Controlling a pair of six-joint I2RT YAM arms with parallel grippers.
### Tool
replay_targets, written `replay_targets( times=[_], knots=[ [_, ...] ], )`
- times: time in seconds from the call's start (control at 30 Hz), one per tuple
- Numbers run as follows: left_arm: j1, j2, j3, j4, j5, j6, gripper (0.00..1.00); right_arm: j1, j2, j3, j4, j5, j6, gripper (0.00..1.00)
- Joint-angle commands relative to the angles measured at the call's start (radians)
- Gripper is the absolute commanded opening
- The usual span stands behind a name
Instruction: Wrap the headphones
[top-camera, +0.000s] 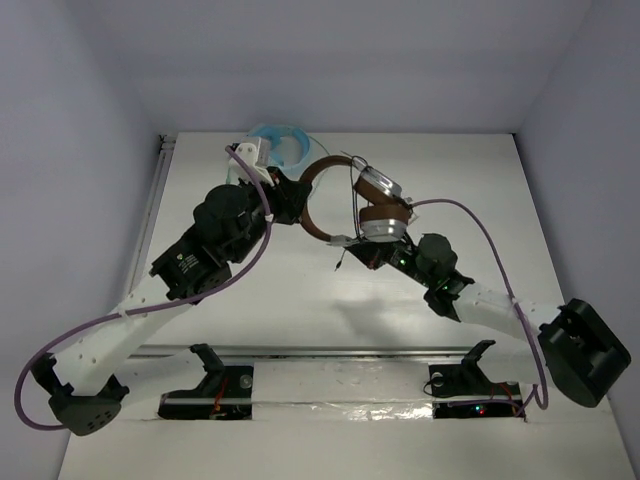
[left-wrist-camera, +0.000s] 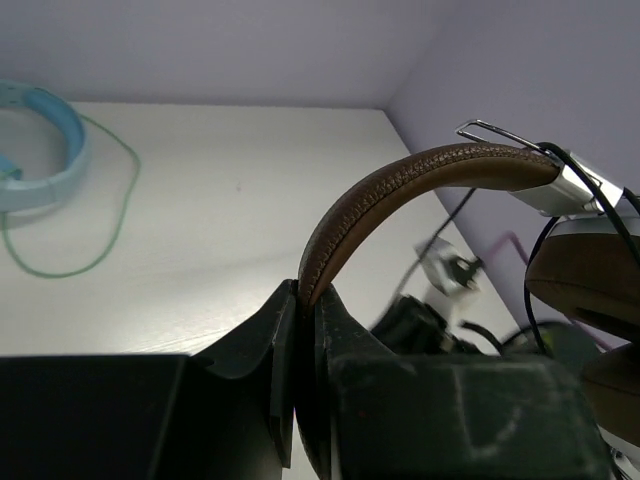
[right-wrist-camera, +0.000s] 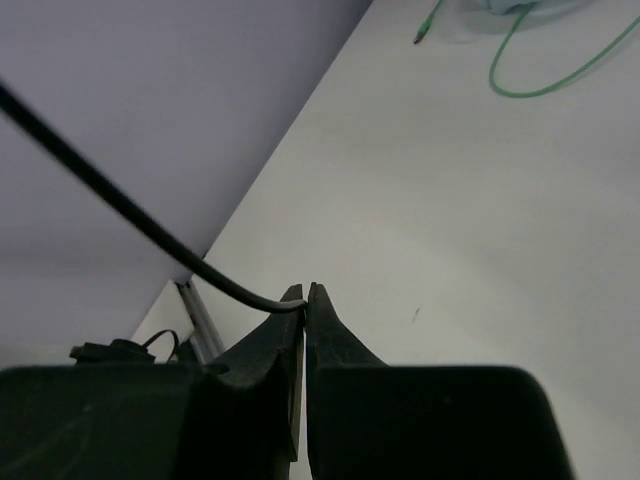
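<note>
The headband (left-wrist-camera: 400, 185) of the headphones (top-camera: 384, 212) looks like brown leather, softly matt, with a fine stitched seam along its edge. The earcups (top-camera: 383, 230) are silver metal with a mild shine, and the end piece (left-wrist-camera: 562, 186) of the band is polished metal. Its cable (right-wrist-camera: 120, 215) is thin, dark and smooth, like rubber. The fingers (left-wrist-camera: 250, 345) of the left gripper (left-wrist-camera: 310, 292) and of the right gripper (right-wrist-camera: 305, 292) are black matt plastic. The tabletop (left-wrist-camera: 230, 230) is white and smooth, with a weak sheen. The other headphones (left-wrist-camera: 55, 150) are light blue plastic, and their cord (left-wrist-camera: 137, 172) is green and smooth.
</note>
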Motion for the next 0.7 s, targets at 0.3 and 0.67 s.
replay_targets(
  times=[0.3,0.67],
  knots=[
    [0.22,0.056,-0.191,0.28,-0.162,-0.134,0.0,0.135,-0.225,-0.052,-0.264,0.044,0.045,0.0],
    [0.271,0.193,-0.257,0.375,-0.17,-0.189,0.0,0.165,-0.265,0.014,-0.44,-0.008,0.013,0.0]
  ],
)
